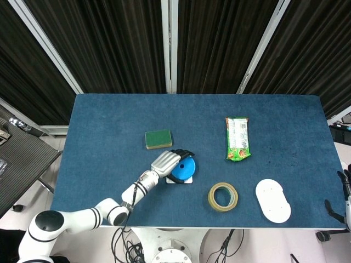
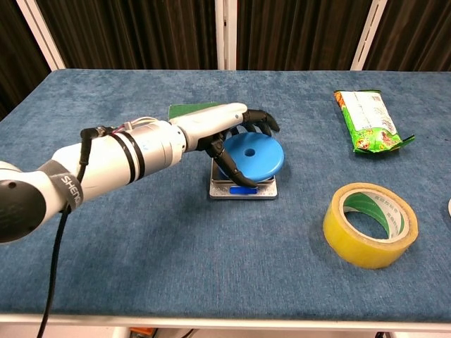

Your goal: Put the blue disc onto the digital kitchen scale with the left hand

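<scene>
My left hand (image 1: pixel 169 161) (image 2: pixel 227 132) grips the blue disc (image 1: pixel 183 170) (image 2: pixel 252 160) by its left rim, fingers along the far rim and the thumb along the near rim. The disc, with a small hole in its middle, sits tilted over the digital kitchen scale (image 1: pixel 181 180) (image 2: pixel 243 190) and hides most of the platform; I cannot tell whether it rests on it. Only the scale's front strip with the display shows in the chest view. My right hand (image 1: pixel 347 189) barely shows at the right edge of the head view, its fingers too cut off to read.
A green sponge (image 1: pixel 158 138) (image 2: pixel 184 110) lies just behind the scale, partly hidden by my left hand in the chest view. A yellow tape roll (image 1: pixel 223 196) (image 2: pixel 371 224), a green snack pack (image 1: pixel 237 138) (image 2: pixel 366 119) and a white oval plate (image 1: pixel 272 200) lie to the right.
</scene>
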You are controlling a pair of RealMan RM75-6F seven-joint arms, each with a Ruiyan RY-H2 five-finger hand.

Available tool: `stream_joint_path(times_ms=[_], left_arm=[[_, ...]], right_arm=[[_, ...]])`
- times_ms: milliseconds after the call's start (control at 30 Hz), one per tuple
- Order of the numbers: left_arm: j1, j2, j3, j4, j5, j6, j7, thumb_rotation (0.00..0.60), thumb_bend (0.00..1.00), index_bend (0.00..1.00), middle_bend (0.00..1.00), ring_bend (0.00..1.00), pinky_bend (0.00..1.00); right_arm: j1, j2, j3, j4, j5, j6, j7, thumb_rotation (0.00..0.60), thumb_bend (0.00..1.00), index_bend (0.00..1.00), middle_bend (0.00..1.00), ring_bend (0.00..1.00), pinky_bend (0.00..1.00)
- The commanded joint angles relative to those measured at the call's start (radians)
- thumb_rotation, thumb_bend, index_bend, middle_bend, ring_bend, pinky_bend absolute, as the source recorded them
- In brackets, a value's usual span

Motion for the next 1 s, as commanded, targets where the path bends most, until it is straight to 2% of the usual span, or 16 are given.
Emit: stream_joint_path(times_ms=[33,100,233,433,667,867,1000], left_arm=[[-0.002,-0.014,0.004,0.025,-0.003,0.003,-0.005,0.6,0.17,0.03,0.12,0.07,0.33],[-0.002,-0.017,0.005,0.029,0.0,0.01,-0.013,0.6,0.16,0.01,0.06,0.02,0.28],[0.0,-0.022,0.015,0.034,0.016,0.029,-0.022,0.6,0.16,0.0,0.0,0.0,0.23],[0.002,-0.01,0.03,0.028,0.033,0.042,-0.029,0.6,0.16,0.0,0.0,0.0,0.12],[0.014,0.026,0.031,-0.011,0.04,0.074,-0.023,0.6,0.16,0.0,0.0,0.0,0.09],[0.047,0.122,0.036,-0.13,0.05,0.123,0.012,0.6,0.16,0.0,0.0,0.0,0.08],[0.116,0.258,0.07,-0.275,0.058,0.197,0.112,0.6,0.16,0.0,0.0,0.0,0.05]], right_arm=[[0.001,0.001,0.001,0.001,-0.002,0.004,0.003,0.6,0.28,0.0,0.0,0.0,0.0],[0.001,0.002,0.001,0.002,-0.003,0.003,0.005,0.6,0.28,0.0,0.0,0.0,0.0],[0.003,0.004,0.0,0.001,0.001,-0.007,0.001,0.6,0.28,0.0,0.0,0.0,0.0],[0.001,0.009,0.0,-0.012,-0.003,0.002,-0.007,0.6,0.28,0.0,0.0,0.0,0.0],[0.002,0.015,-0.004,-0.029,-0.005,0.003,-0.024,0.6,0.28,0.0,0.0,0.0,0.0],[0.001,0.019,-0.004,-0.045,-0.007,0.009,-0.036,0.6,0.28,0.0,0.0,0.0,0.0],[-0.001,0.02,-0.001,-0.05,-0.007,0.016,-0.038,0.6,0.28,0.0,0.0,0.0,0.0]])
